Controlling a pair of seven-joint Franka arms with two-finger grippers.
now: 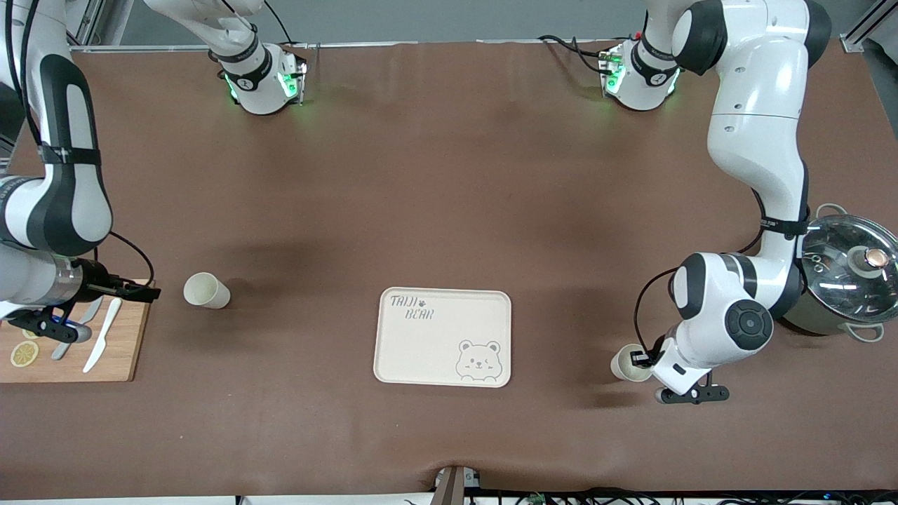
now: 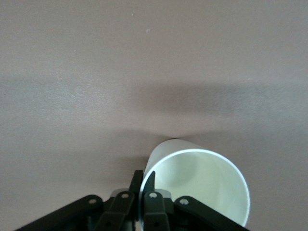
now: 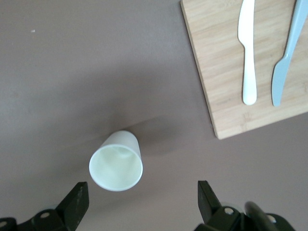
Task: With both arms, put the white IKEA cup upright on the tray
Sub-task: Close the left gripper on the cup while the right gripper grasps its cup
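Note:
The cream tray [image 1: 443,337] with "TAIJI BEAR" lettering lies empty at the table's middle. One white cup [image 1: 629,363] is toward the left arm's end of the table. My left gripper [image 1: 640,359] is shut on its rim. In the left wrist view one finger [image 2: 136,185] is outside the cup [image 2: 202,185] and one is inside. A second white cup [image 1: 206,290] stands on the table toward the right arm's end, mouth up in the right wrist view [image 3: 116,163]. My right gripper [image 1: 140,290] is open and empty [image 3: 142,199], beside that cup, not touching it.
A wooden cutting board [image 1: 119,351] with a white knife [image 1: 102,337], a grey knife [image 3: 286,62] and a lemon slice [image 1: 24,354] lies under the right hand. A steel pot with a glass lid [image 1: 845,270] stands at the left arm's end.

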